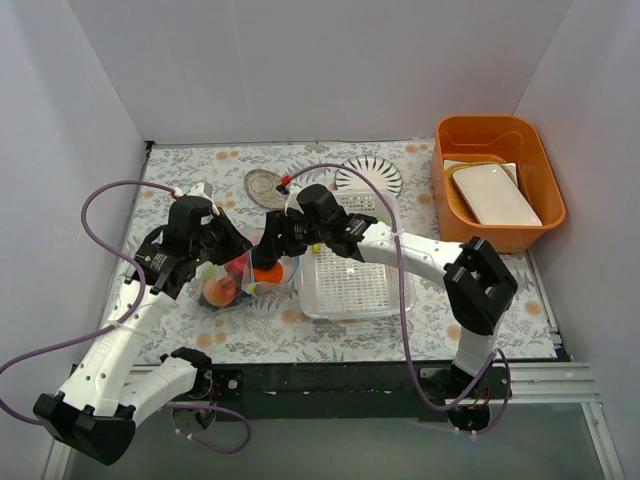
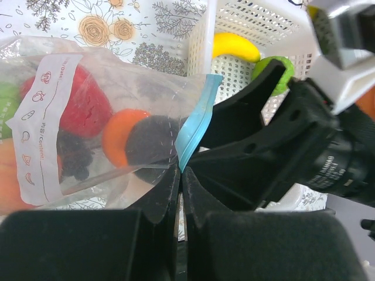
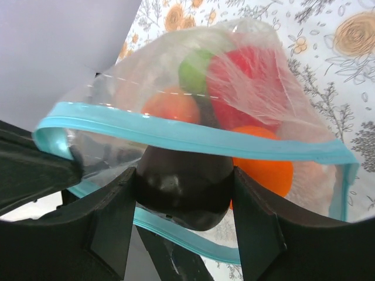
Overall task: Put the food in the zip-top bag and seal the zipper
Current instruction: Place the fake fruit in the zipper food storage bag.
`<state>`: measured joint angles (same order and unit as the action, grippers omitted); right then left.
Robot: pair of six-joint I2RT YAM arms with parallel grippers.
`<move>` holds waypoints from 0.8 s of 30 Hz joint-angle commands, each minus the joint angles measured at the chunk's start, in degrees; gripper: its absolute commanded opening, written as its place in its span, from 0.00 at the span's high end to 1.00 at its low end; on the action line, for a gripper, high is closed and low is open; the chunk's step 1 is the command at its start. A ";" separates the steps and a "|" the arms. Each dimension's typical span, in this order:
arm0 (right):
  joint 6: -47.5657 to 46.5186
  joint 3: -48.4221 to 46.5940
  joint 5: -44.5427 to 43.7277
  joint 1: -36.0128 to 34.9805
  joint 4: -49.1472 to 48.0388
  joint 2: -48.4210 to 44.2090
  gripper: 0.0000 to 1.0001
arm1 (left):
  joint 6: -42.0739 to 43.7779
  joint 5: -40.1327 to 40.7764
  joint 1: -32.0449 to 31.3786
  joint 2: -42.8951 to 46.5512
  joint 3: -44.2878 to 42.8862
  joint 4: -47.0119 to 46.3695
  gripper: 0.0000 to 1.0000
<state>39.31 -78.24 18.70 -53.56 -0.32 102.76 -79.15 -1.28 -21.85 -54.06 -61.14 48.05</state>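
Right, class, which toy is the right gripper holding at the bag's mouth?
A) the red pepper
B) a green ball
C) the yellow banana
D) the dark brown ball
D: the right wrist view shows the dark brown ball clamped in the right gripper at the open mouth of the zip-top bag; the banana lies in the white basket.

Green ball (image 2: 289, 69) half behind a black finger (image 2: 258, 99).
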 commanded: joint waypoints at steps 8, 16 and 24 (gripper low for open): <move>-1.95 -5.79 8.98 -1.81 -3.02 3.50 0.26 | -0.74 0.13 0.14 1.86 -0.91 -0.06 1.00; -11.17 -10.26 7.94 -1.37 7.16 2.27 0.03 | -0.39 2.32 0.14 2.03 -1.87 1.16 1.00; -11.36 -5.79 1.86 0.21 9.81 -3.53 0.10 | -0.74 2.86 0.14 2.38 -2.31 1.08 1.00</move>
<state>28.88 -85.19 22.39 -54.33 9.08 104.22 -79.75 0.67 -21.80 -53.04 -61.25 48.97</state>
